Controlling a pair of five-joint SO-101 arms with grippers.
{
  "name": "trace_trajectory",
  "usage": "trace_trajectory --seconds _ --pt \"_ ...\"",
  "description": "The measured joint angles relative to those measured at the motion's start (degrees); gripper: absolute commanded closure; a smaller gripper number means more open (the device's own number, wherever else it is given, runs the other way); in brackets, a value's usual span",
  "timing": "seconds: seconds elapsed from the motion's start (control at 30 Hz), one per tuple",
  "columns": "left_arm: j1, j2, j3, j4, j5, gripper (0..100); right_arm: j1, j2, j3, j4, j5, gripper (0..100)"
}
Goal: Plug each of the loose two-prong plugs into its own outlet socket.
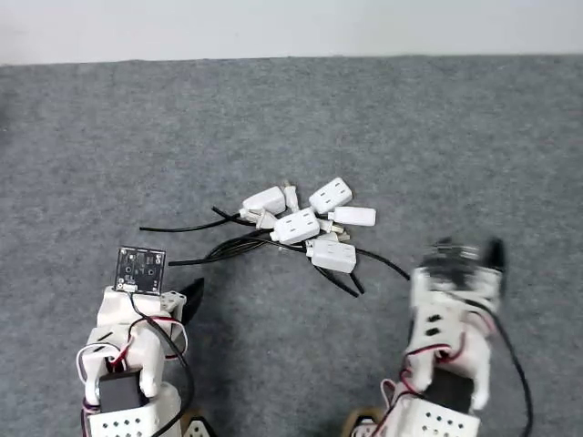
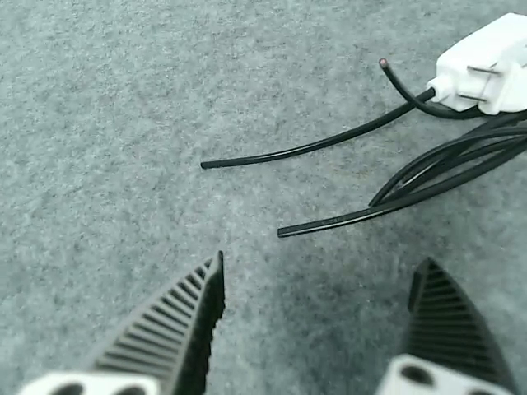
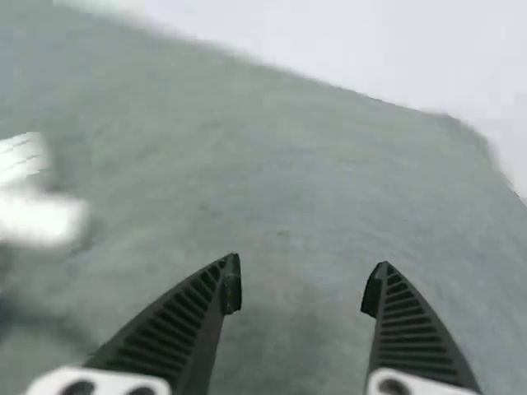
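Surface: grey felt-like mat (image 1: 291, 118) covering the table, with a pale strip of wall (image 1: 291, 27) along its far edge.
Heap: white plugs (image 1: 353, 216) and socket blocks (image 1: 332, 194) lie bunched in the middle of the mat, touching or overlapping, and well apart from both arms.
Cords: black cords (image 1: 228, 246) trail from the heap toward the left arm's side, and their cut ends lie loose on the mat.
Nearest plug: in the left wrist view a white plug (image 2: 486, 70) lies flat with its two prongs showing. Its cord runs off across the mat, and it sits beyond the fingers, not between them.
Left gripper: the left gripper (image 2: 321, 267) hangs low over bare mat, fingers spread wide and holding nothing. The cord ends are just ahead of it.
Right gripper: the right gripper (image 3: 306, 265) has its fingers apart and holds nothing. It points over bare mat, with the white heap off to one side.
Seated or loose: from above I cannot tell whether any plug is already in a socket, because the pieces crowd together.
Step in hand: probably the very start, with neither arm on a part yet and the approach to the heap not yet made.
Next move: likely one arm should take a plug by its body, prongs left free, while the other pins a socket block. The heap needs teasing apart first.
Risk: dragging one cord could pull the whole tangle along.
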Motion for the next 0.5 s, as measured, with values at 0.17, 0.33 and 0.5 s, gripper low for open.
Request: trace_trajectory --seconds 0.17,0.33,0.5 --pt "0.0 0.0 0.0 0.0 0.0 66 7.8 0.0 0.0 -4.4 -8.1 76.0" --pt "0.0 0.0 0.0 0.0 0.0 66 10.2 0.0 0.0 -5.2 -8.7 76.0" --pt "0.0 0.0 0.0 0.0 0.0 66 10.3 0.0 0.0 -5.2 -8.7 75.9"
